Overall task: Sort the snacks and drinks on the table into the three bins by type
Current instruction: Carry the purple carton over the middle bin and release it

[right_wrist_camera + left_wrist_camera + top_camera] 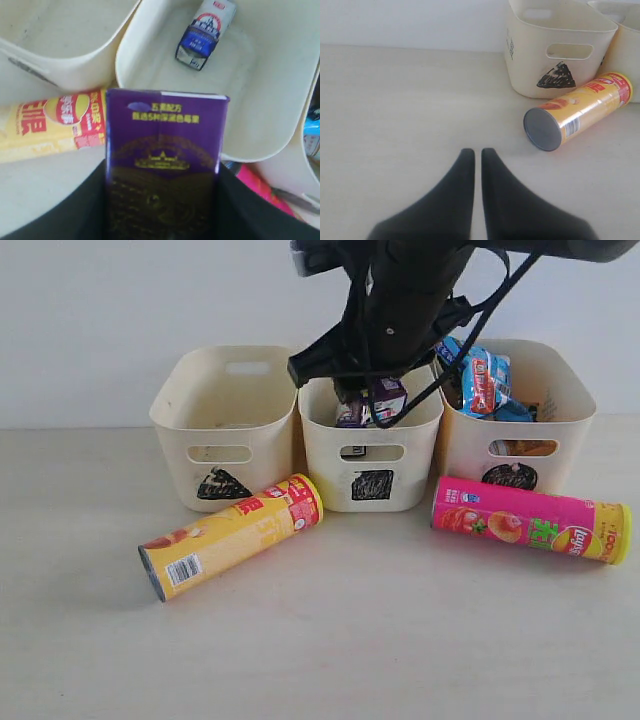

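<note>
- Setting: white wall behind; pale beige table with faint wood grain [350, 650]; three cream plastic tubs in a row at the back.
- Right claw [162, 200]: the black jaws stand part open and clamp a small dark purple boxy carton [165, 140] by its two sides. The carton's long axis runs out along the fingers.
- Key relation, exterior view: the claw and carton hang over the mouth of the middle cream tub marked with a black square [330, 465]. The carton's lower end sits about level with the rim, so the target is straight below, with no sideways offset I can make out.
- In that tub lies a small white and blue carton [205, 32], flat on the floor and well apart from the held one. I judge this to be the drinks tub, and that letting go here would land the carton inside it.
- Outward at 9 o'clock: the cream tub marked with a triangle [225, 410], with no snack or drink visible in it.
- At 3 o'clock: the cream tub marked with a circle [560, 430], holding blue crinkly packets [485, 380] and an orange-brown bag [525, 448].
- At 7 o'clock on the table: a long yellow chip tube with a red label [235, 535], its axis running 8 to 2.
- At 4 o'clock: a long pink chip tube with a yellow end [530, 520], its axis running roughly 9 to 3.
- Left claw [477, 152]: the jaws are pressed together with nothing between them. It sits low over bare table, and the yellow tube's grey end faces it, so this arm looks the nearer one for that tube.
</note>
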